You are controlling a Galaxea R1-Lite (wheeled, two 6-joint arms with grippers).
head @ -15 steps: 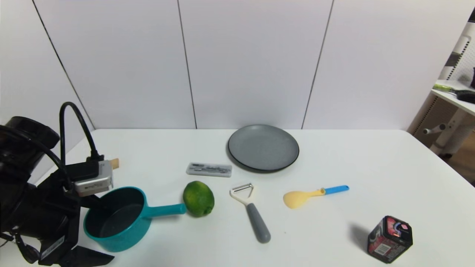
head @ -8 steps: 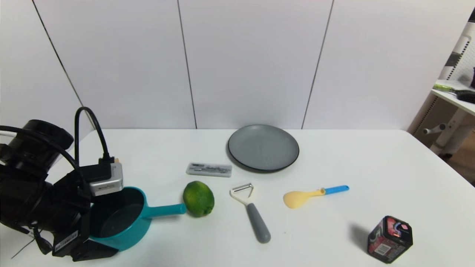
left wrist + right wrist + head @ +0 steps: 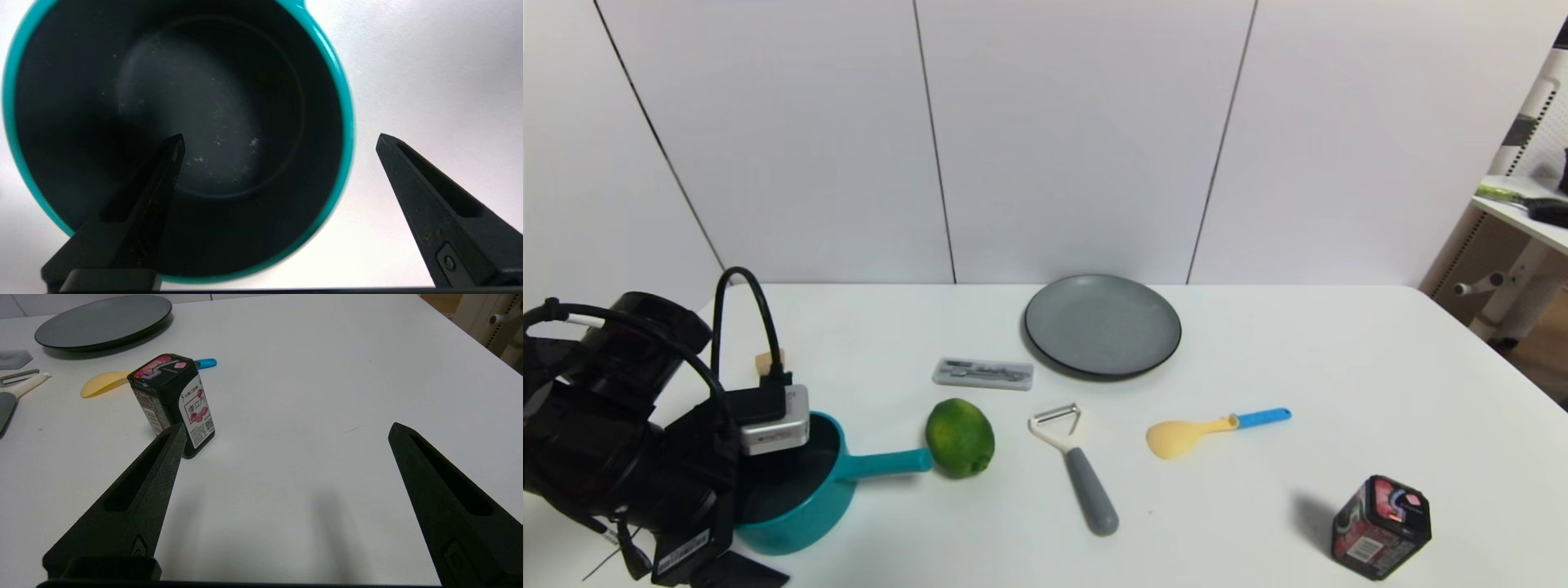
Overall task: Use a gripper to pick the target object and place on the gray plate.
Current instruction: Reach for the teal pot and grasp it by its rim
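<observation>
The teal saucepan stands at the table's near left, its straight handle pointing right towards the lime. My left arm hangs over the pan's left side. In the left wrist view my left gripper is open and straddles the pan's rim. One finger is over the dark interior and the other is outside, over the table. The gray plate lies at the back centre and is empty. My right gripper is open and empty above bare table at the near right.
A green lime touches the handle's tip. A gray case, a peeler and a yellow spoon lie mid-table. A black box stands near right, close to my right gripper.
My left arm has moved right and down over the saucepan, covering more of its left side. The pan and the other things have not moved.
</observation>
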